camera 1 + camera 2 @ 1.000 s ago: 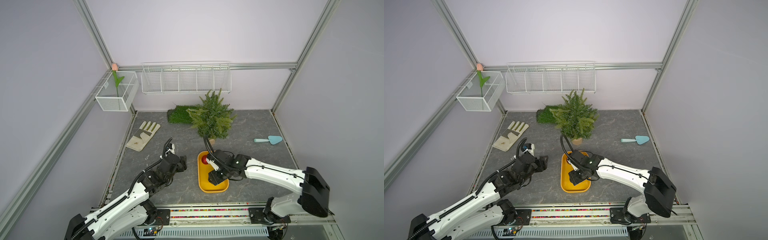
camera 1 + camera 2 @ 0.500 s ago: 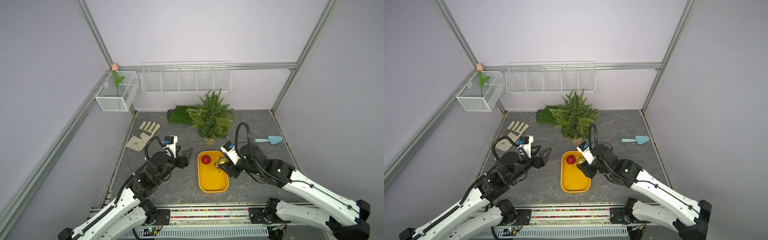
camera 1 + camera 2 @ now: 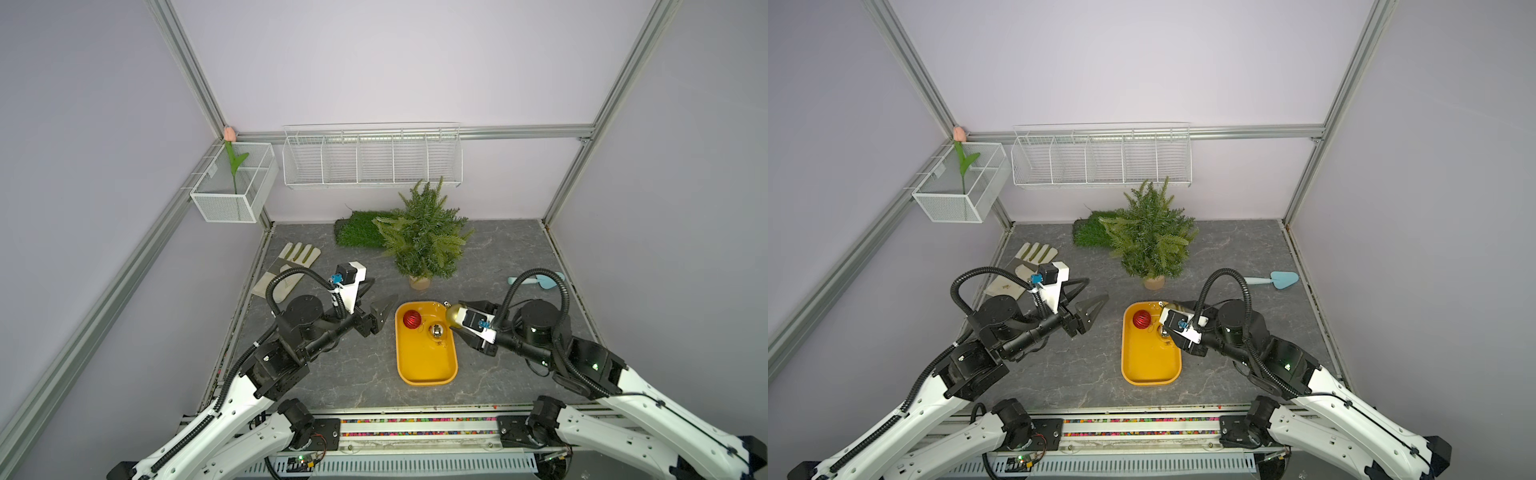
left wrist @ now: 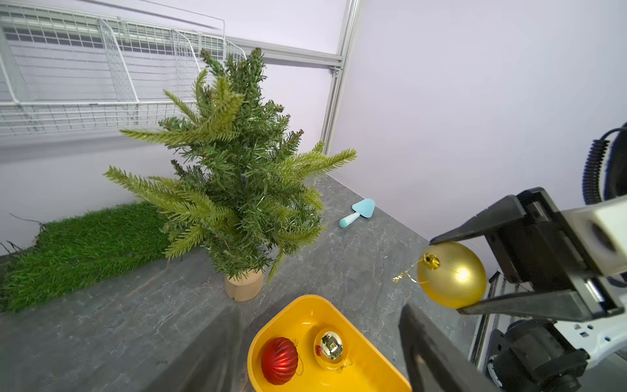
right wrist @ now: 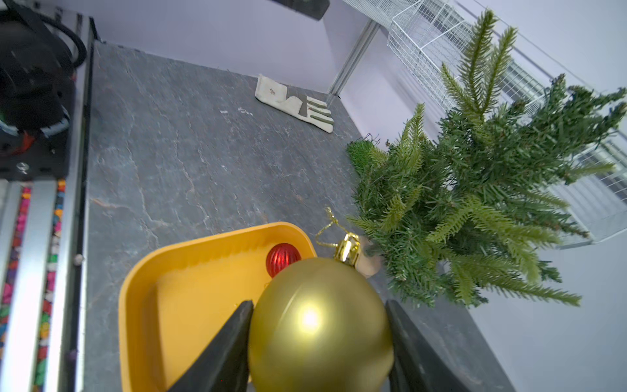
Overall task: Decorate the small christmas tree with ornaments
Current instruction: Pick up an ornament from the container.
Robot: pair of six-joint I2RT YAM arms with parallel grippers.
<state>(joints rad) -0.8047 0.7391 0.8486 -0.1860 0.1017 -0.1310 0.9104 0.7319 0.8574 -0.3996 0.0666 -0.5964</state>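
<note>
The small christmas tree (image 3: 424, 237) (image 4: 234, 176) stands upright behind a yellow tray (image 3: 426, 374). Two ornaments lie in the tray's far end: a ribbed red ball (image 3: 412, 319) (image 4: 279, 360) and a mirror-like pale gold one (image 3: 436, 331) (image 4: 329, 347). My right gripper (image 3: 453, 312) (image 5: 319, 305) hangs above the tray's far right corner, shut on the matte gold ornament (image 4: 451, 273), whose cap and string loop point toward the tree. My left gripper (image 3: 383, 290) (image 4: 319, 307) is open and holds nothing, raised just left of the tray and facing it.
A work glove (image 3: 291, 266) lies at the left, a fake grass patch (image 3: 357, 228) behind the tree, and a blue trowel (image 3: 540, 281) at the right. A wire basket (image 3: 372, 158) hangs on the back wall, with a mesh box holding a tulip (image 3: 235, 183) on the left wall.
My right gripper has lifted the matte gold ornament out of the tray and drawn back to the right. The left arm has risen and swung toward the tray, its jaws slightly wider.
</note>
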